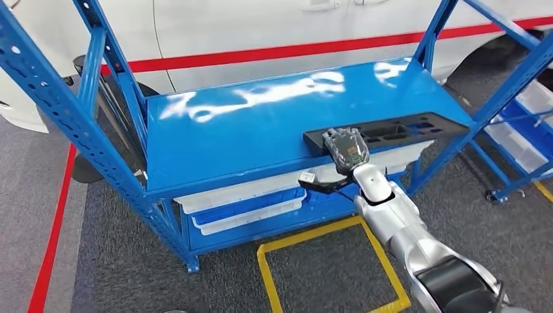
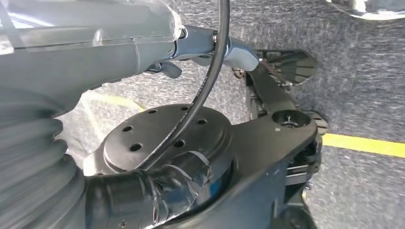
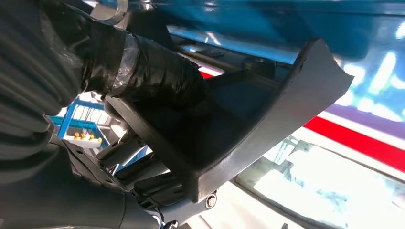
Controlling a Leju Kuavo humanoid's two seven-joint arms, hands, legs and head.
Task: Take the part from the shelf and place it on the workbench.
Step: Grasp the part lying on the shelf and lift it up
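The black part [image 1: 391,132] lies along the front edge of the blue shelf [image 1: 261,130], its long axis parallel to that edge. The right robot hand [image 1: 345,147] is closed over the part's end nearest the shelf's middle, gripping it. Judgement: the lift falls to this arm. Left robot hand [image 2: 86,57]: empty; whether it is open or closed cannot be determined.

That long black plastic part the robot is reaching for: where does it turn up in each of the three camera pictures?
Head view: the black part lies along the front edge of the blue shelf, with the right hand on its left end.
Left wrist view: not in it.
Right wrist view: it fills the middle, close up, the hand's fingers on it.
Shared landmark: the shiny blue shelf top.
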